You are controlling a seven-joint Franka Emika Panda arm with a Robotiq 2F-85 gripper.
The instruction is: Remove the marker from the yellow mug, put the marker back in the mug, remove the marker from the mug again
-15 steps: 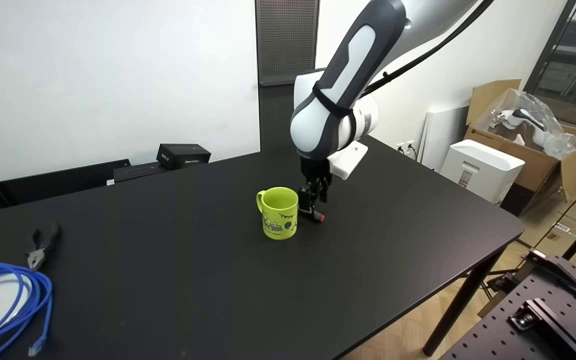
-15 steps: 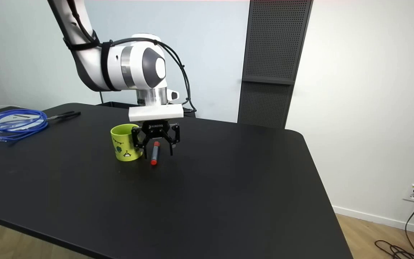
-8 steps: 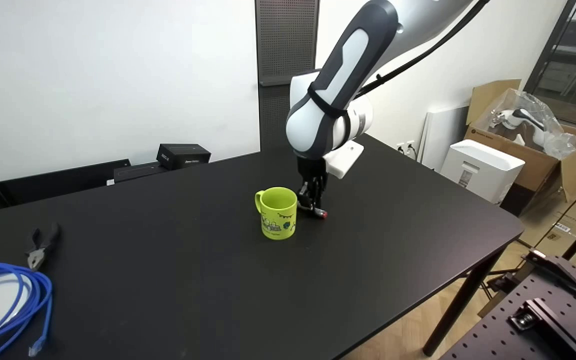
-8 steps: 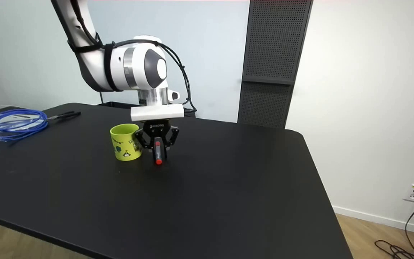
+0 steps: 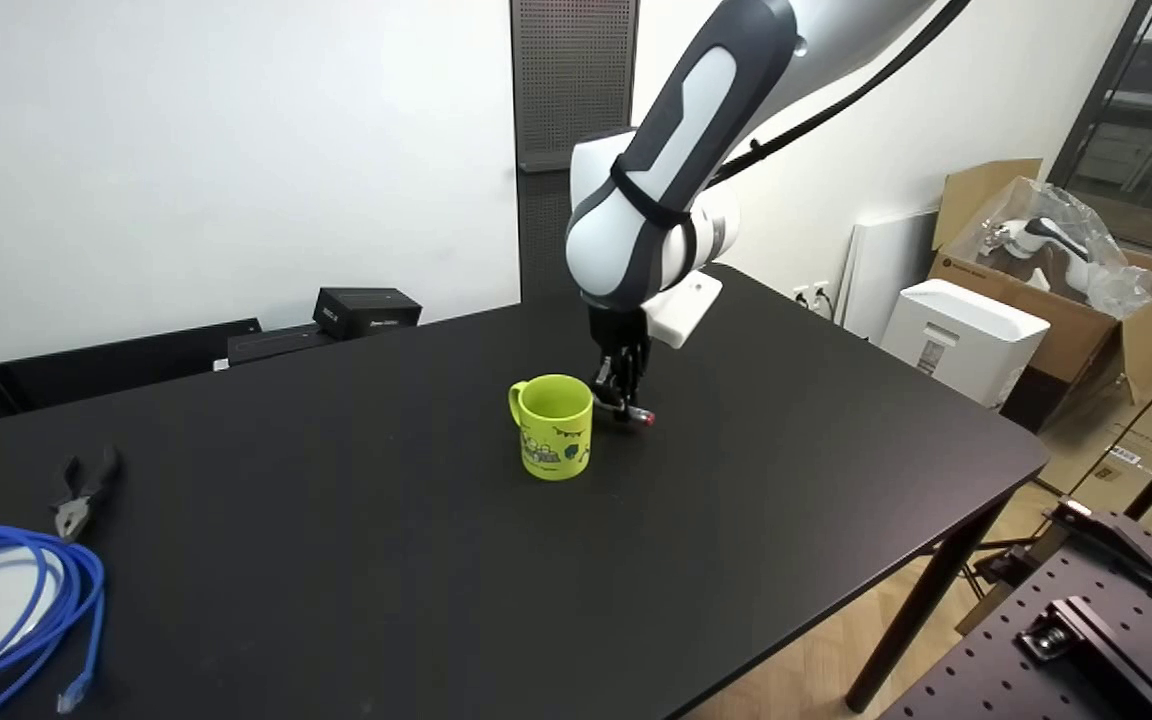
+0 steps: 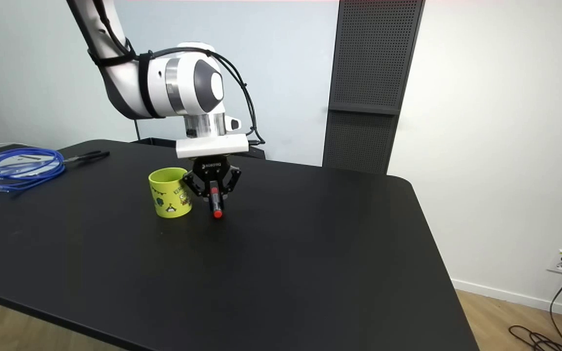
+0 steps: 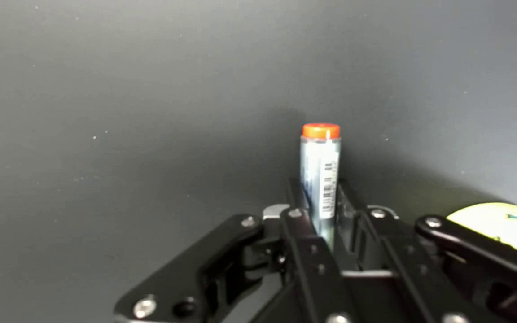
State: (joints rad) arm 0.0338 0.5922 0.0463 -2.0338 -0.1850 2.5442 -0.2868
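The yellow mug (image 5: 553, 430) stands upright in both exterior views, its handle turned away from the arm. Right beside it my gripper (image 7: 319, 190) points down, its fingers (image 7: 348, 202) closed around the sides of the marker (image 7: 321, 170). That marker has a dark body with red ends and a barcode label. In an exterior view the marker (image 6: 216, 202) projects from between the jaws, outside the mug; it seems to be just above the tabletop. The wrist view shows only part of the mug (image 7: 496, 224), at lower right behind a gripper link.
Pliers (image 5: 81, 495) and a coiled blue cable (image 5: 46, 600) lie on the black table (image 5: 386, 560), well away from the mug. Small black boxes (image 5: 368, 312) sit by the wall at the back edge.
The jaws have come together on the marker, which lay between them a second ago. Gripper and marker have risen slightly. The mug has shifted a tiny bit away from the gripper.
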